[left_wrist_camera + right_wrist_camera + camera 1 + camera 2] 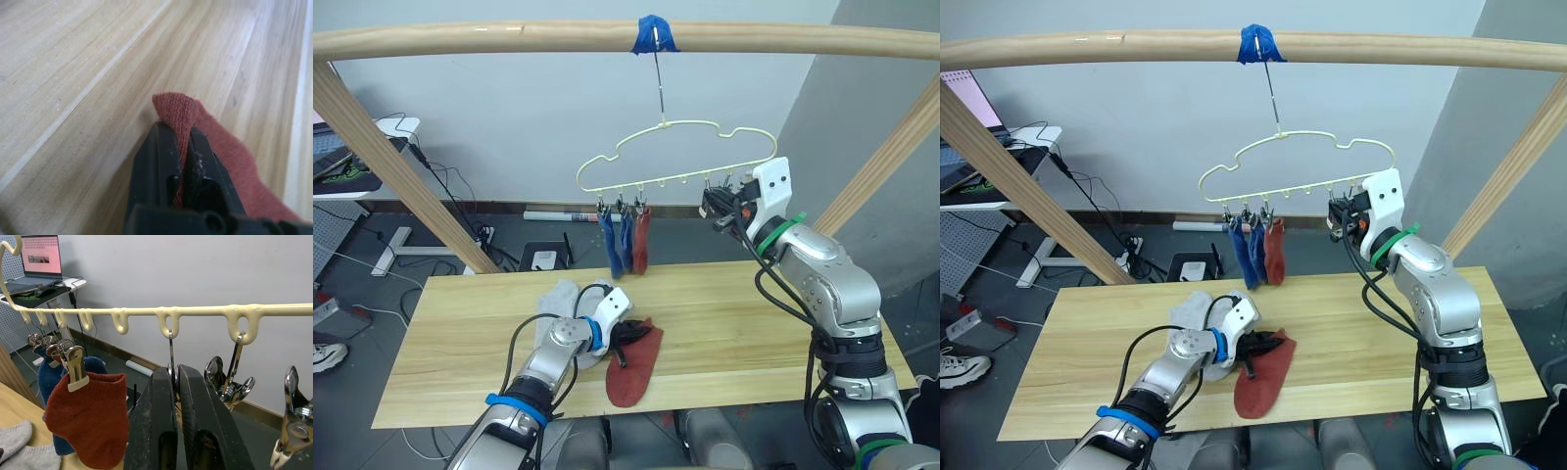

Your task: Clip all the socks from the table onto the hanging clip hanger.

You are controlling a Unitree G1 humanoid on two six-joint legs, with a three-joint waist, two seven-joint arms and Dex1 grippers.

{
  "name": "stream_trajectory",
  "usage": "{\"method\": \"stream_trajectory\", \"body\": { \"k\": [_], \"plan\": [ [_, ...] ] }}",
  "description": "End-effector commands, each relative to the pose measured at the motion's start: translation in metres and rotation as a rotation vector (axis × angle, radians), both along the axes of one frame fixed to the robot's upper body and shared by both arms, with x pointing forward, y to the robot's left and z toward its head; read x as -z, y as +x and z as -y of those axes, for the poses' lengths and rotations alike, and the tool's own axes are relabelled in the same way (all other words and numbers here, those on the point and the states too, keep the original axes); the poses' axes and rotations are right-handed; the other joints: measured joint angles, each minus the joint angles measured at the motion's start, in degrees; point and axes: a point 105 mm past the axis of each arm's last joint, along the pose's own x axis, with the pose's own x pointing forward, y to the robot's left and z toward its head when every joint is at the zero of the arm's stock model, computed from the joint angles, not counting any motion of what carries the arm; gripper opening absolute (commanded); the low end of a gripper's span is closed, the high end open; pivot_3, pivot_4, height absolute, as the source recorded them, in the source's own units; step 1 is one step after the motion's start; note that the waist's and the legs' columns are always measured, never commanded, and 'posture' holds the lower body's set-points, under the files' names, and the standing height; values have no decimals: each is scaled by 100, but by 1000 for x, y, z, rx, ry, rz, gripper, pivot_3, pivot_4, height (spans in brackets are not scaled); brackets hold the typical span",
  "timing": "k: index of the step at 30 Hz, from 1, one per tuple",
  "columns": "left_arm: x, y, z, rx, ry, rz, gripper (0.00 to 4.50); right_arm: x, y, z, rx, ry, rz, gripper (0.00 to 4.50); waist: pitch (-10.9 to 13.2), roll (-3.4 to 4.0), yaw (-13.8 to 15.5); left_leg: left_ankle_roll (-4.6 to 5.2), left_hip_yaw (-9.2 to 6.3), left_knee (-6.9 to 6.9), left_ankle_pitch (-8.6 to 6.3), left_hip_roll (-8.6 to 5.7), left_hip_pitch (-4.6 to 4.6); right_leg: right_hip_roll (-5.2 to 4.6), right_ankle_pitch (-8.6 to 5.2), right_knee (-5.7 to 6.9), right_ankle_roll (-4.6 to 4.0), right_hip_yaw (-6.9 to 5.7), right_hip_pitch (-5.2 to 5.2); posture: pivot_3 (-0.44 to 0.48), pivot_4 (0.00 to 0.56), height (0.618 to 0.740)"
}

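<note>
- Round wooden beam across the top, with two slanted wooden poles coming down from it at each end.
- Blue tape wrapped on the beam near its middle.
- Grey-white wall behind the beam.
- Open laptop with a pink screen on a white desk, below the beam's left end.
- Black cables hanging from the desk down to the dark floor.
- White power strip on the floor, near the left pole's foot.
- White shoe on the floor, far below the beam's left end.
</note>
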Motion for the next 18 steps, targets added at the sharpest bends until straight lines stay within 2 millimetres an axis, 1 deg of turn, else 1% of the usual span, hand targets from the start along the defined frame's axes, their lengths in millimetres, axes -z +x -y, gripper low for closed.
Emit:
{"method": "stream_trajectory", "body": {
  "k": [1,2,3,4,5,6,8,11,14,16,18],
  "plan": [
    [-31,9,6,-27,-120,53,23,-11,0,8,-2,15,34,0,0,0,1,0,0,0,0,0,0,0,0,0,0,0,0,-193,181,740],
    [-48,9,9,-27,-190,59,23,-11,-1,8,-17,31,19,0,0,0,-1,0,0,0,0,0,0,0,0,0,0,0,0,-193,181,740],
    [-70,3,15,11,-286,41,23,-12,-3,7,-50,68,-10,0,1,0,-5,0,0,0,0,0,-1,0,0,-1,0,0,0,-188,184,740],
    [-84,-3,18,48,-347,22,23,-12,-4,7,-74,94,-31,0,1,0,-5,0,0,-1,0,1,-2,0,0,-1,0,1,-1,-188,184,740],
    [-94,-9,21,75,-383,5,23,-13,-5,7,-89,110,-44,0,2,1,1,0,0,-2,0,1,-3,0,0,-1,0,1,-1,-183,184,740],
    [-106,-10,21,77,-422,-8,23,-15,-9,5,-135,159,-80,0,1,1,5,0,-1,-2,0,1,-3,0,-1,0,-1,0,-1,-183,184,740],
    [-125,-5,20,62,-453,27,23,-21,-15,3,-213,240,-136,0,2,1,0,0,-1,-2,0,1,-2,0,-1,0,-1,0,0,-178,182,740],
    [-142,4,21,46,-434,123,23,-24,-19,5,-255,291,-204,0,2,2,-1,0,-1,1,0,1,0,2,0,2,0,0,1,-174,181,740],
    [-146,7,24,41,-419,158,23,-26,-21,6,-266,317,-244,0,2,2,0,0,1,3,0,1,0,2,0,1,-1,1,1,-167,178,740],
    [-148,11,30,49,-386,211,23,-33,-23,2,-289,402,-283,0,2,2,-2,0,2,-1,0,1,0,2,-1,-1,-1,2,0,-163,175,740],
    [-153,18,35,37,-350,300,23,-35,-27,-2,-314,431,-321,0,3,3,5,1,1,-2,0,1,-4,3,-1,0,-2,1,-4,-160,170,740]
  ]
}}
